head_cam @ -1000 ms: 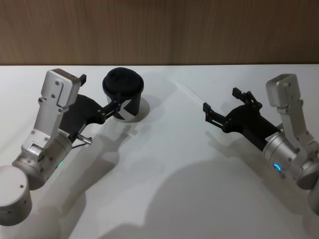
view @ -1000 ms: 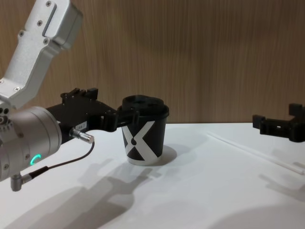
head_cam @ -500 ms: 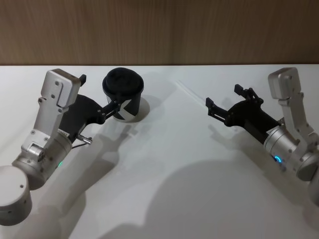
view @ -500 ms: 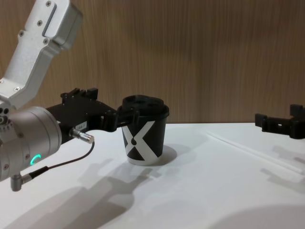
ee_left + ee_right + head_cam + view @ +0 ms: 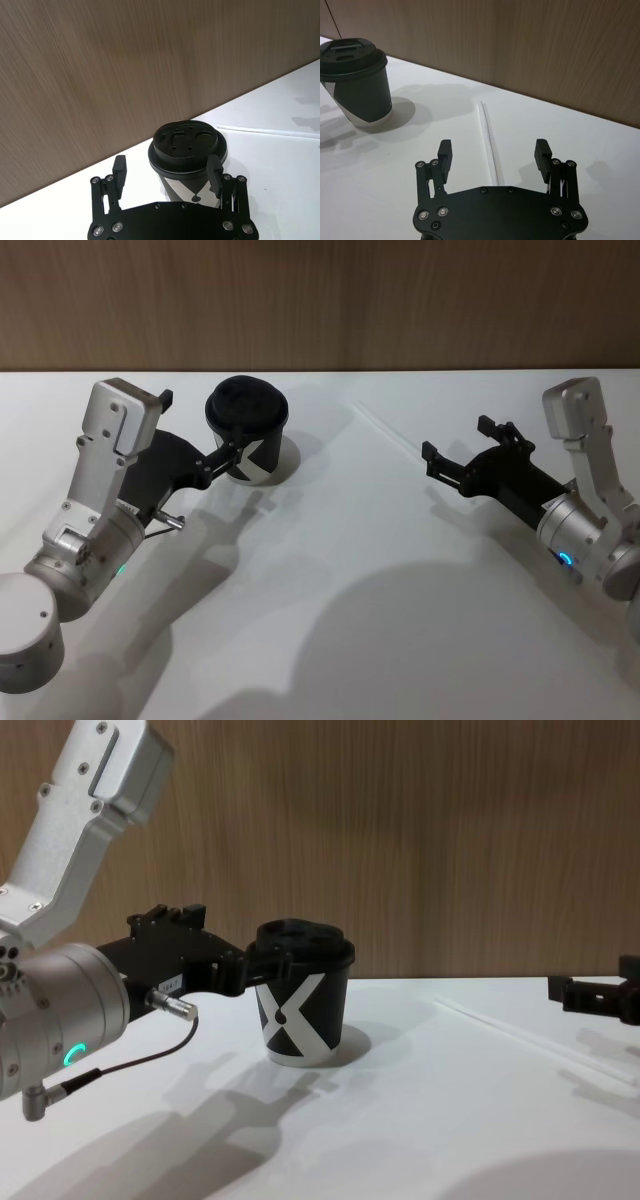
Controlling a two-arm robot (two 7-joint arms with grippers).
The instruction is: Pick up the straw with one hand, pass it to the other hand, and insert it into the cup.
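On the white table (image 5: 330, 570), right of the cup (image 5: 248, 415), the straw (image 5: 487, 135) lies flat and both grippers are spread open.

From the head view the straw's long axis runs diagonally, its far end pointing back toward the wall (image 5: 320, 300) and the cup's side, its near end toward the robot's right. The right gripper (image 5: 457, 439) hangs clear of the table at that near end, fingers wide apart and empty; in the right wrist view the straw runs lengthwise into the gap between them, touching neither. The left gripper (image 5: 167, 167) is also open and empty, with the upright, lidded cup standing just in front of it, not between its fingers. One finger lies at the cup's side just under the lid, and whether it touches cannot be told. Behind the plain table stands a brown wood-grain wall.
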